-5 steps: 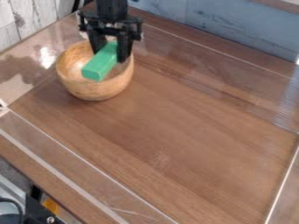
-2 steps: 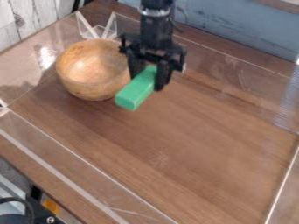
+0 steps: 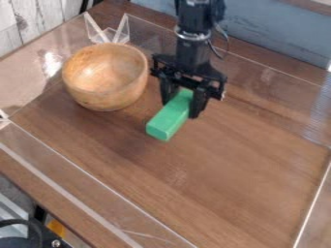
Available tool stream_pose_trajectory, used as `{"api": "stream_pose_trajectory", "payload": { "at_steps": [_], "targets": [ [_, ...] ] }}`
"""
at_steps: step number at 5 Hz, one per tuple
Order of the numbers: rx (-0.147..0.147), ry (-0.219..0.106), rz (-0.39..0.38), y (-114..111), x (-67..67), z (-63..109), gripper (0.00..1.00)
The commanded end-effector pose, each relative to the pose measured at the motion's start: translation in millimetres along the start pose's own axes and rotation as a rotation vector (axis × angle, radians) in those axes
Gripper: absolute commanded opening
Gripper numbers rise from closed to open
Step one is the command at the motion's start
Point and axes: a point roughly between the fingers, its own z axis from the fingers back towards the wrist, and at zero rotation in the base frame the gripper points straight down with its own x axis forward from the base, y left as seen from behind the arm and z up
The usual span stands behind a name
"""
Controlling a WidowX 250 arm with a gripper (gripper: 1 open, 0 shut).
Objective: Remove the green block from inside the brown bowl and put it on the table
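The black two-fingered gripper points straight down, its jaws closed on the upper end of the bright green rectangular block, one dark finger on each side of it. The block hangs tilted below the fingers, its lower end toward the near left; that end sits at or just above the wood, and from this angle it is hard to say whether it touches. Above the gripper, the black arm rises out of the top of the picture.

To the left of the gripper, a little farther back, stands the round light-brown wooden bowl, its grain-marked inside bare. The block is wholly outside it, near its right rim but apart from it.

Under and around the gripper spreads the glossy dark-brown wood-grain table. Nothing lies between the block and the surface beneath it. Farther out, clear plastic walls edge the table on the near left, with another behind the bowl. Beyond those, pale weathered boards close the back.
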Motion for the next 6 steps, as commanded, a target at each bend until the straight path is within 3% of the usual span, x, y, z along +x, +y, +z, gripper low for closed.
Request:
{"api": "stream_pose_trajectory", "payload": {
  "at_steps": [1,2,4,5,6],
  "targets": [
    [0.025,-0.041,-0.022,-8.7,5.6,1.9,0.00],
    [0.058,-0.031,-0.041,-14.8,7.6,-7.9,0.00],
    [0.093,-0.015,-0.086,-19.5,10.6,-20.1,0.00],
    [0.087,-0.009,-0.084,-18.4,10.0,-20.6,1.00],
    [0.080,-0.007,-0.081,-17.8,9.5,-19.3,1.00]
  ]
}}
